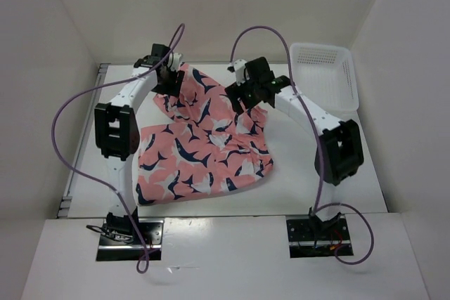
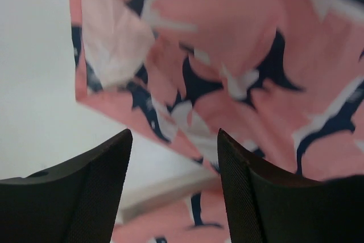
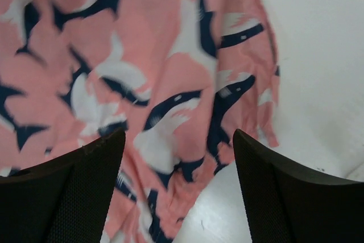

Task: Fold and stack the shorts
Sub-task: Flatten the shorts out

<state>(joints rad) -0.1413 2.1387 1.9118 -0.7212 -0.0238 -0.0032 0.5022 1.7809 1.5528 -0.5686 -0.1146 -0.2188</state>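
The salmon-pink shorts (image 1: 200, 142) with the navy-and-white shark print lie spread and rumpled in the middle of the white table. My left gripper (image 1: 169, 81) hovers at their far left corner. In the left wrist view it (image 2: 173, 135) is open and empty, with the fabric's edge (image 2: 227, 72) below and ahead of it. My right gripper (image 1: 247, 98) hovers over the far right part of the shorts. In the right wrist view it (image 3: 179, 135) is open and empty above the fabric's (image 3: 142, 66) right hem.
A white plastic mesh basket (image 1: 325, 75) stands at the far right of the table (image 1: 316, 187). White walls close in the back and both sides. Purple cables loop above both arms.
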